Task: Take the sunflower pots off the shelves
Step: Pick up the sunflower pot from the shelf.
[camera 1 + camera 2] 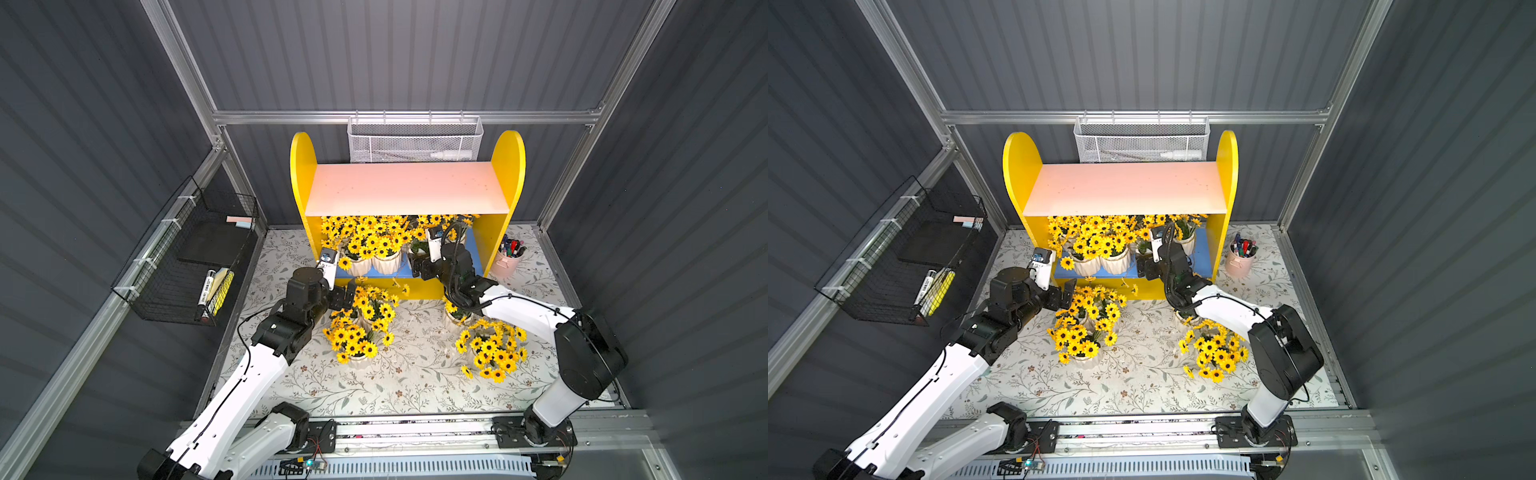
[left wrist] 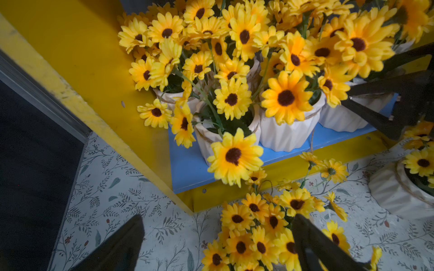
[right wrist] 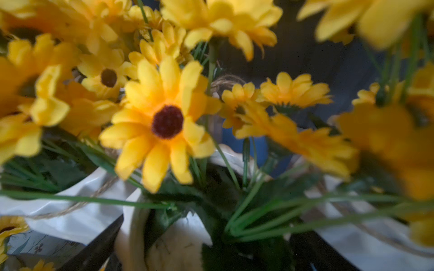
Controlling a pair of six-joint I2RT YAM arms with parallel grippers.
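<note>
R gripper [image 3: 206, 225] open astride blurry pot [image 3: 131, 234] on blue shelf [image 2: 187, 169], tips cropped; L gripper [image 2: 218, 215] open over bench [image 2: 131, 206], mostly cropped.

Sunflower pots [image 2: 288, 136] on blue shelf [image 2: 187, 169]

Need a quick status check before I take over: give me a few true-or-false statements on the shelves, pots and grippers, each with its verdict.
1. The pink upper board holds no pots. True.
2. The blue lower board is cleared. False: several sunflower pots stand on it.
3. Some pots stand on the table in front of the shelves. True.
4. The left gripper is shut. False: its jaws stand wide apart.
5. The right gripper reaches in among the lower board's pots. True.
</note>
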